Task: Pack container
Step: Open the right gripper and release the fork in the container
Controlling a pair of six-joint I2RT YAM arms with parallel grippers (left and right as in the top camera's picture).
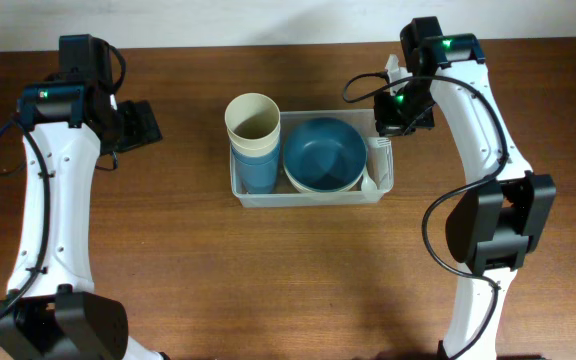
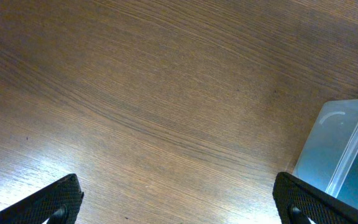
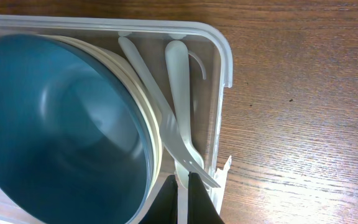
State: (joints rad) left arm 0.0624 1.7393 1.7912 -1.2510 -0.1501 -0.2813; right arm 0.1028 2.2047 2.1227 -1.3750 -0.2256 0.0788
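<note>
The clear plastic container [image 1: 308, 198] stands mid-table. It holds a stack of cups [image 1: 253, 125] at its left end and a blue bowl [image 1: 323, 150] nested in a cream one. In the right wrist view two white plastic utensils lie between the bowls [image 3: 55, 124] and the container's end wall [image 3: 225, 56]. My right gripper [image 3: 183, 183] is shut above the straighter utensil [image 3: 178, 93]. The other utensil [image 3: 151, 87] lies slanted across it. Seen from overhead, the right gripper [image 1: 393, 120] hangs over the container's far right corner. My left gripper [image 1: 143, 125] stands open over bare wood, left of the container [image 2: 340, 143], with nothing between its fingers [image 2: 61, 196].
A small white toothed piece [image 3: 224, 165] shows just outside the container's rim near my right fingers. Brown wooden tabletop [image 1: 298, 280] surrounds the container on all sides. The arms' bases [image 1: 488, 230] stand at the near left and near right.
</note>
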